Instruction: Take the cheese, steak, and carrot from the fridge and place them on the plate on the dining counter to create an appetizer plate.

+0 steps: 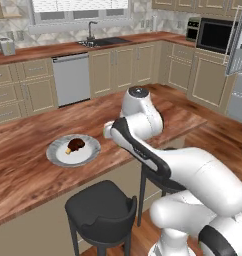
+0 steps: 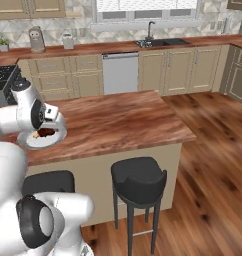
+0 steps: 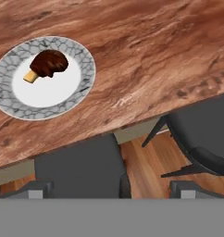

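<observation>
Steak (image 3: 50, 63) seen lying on plate (image 3: 42, 77), yellow cheese (image 3: 30, 76) touching it | plate set on tabletop (image 3: 146, 55) near its edge | jaws spread wide, nothing held | two black stools (image 1: 104, 205) stood below the edge.

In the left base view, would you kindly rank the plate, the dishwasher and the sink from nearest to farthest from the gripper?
1. Plate, on the dining counter, just left of the gripper.
2. Dishwasher, beyond, under the wall counter.
3. Sink, set in that counter's top.
</observation>
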You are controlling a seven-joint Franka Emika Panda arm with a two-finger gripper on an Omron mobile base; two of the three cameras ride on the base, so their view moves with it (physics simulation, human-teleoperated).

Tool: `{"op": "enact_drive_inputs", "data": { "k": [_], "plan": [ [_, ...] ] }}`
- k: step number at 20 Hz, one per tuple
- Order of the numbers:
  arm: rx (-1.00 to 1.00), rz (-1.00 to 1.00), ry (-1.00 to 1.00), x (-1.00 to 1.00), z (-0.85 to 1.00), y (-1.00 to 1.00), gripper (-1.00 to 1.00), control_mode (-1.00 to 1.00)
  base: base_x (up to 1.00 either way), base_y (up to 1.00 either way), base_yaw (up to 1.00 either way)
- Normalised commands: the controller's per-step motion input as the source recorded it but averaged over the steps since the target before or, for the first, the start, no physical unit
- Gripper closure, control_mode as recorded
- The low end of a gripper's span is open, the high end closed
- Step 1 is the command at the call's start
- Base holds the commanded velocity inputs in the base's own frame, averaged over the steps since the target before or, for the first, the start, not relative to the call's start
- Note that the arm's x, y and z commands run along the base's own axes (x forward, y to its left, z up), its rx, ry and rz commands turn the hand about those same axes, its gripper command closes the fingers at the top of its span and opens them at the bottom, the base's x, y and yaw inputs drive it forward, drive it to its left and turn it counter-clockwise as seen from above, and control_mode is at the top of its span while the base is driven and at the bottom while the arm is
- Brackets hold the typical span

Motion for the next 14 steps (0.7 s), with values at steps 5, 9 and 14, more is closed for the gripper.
{"op": "enact_drive_inputs", "data": {
  "k": [5, 9, 14],
  "plan": [
    [0.02, 0.00, -0.01, -0.43, 0.39, -0.88, -1.00, -1.00, 0.00, 0.00, 0.00],
    [0.02, 0.00, -0.04, -0.59, 0.20, -0.73, -1.00, -1.00, 0.00, 0.00, 0.00],
    [0.01, 0.00, -0.01, -0.15, 0.01, -0.14, -1.00, 1.00, -0.69, -0.63, 0.00]
  ]
}}
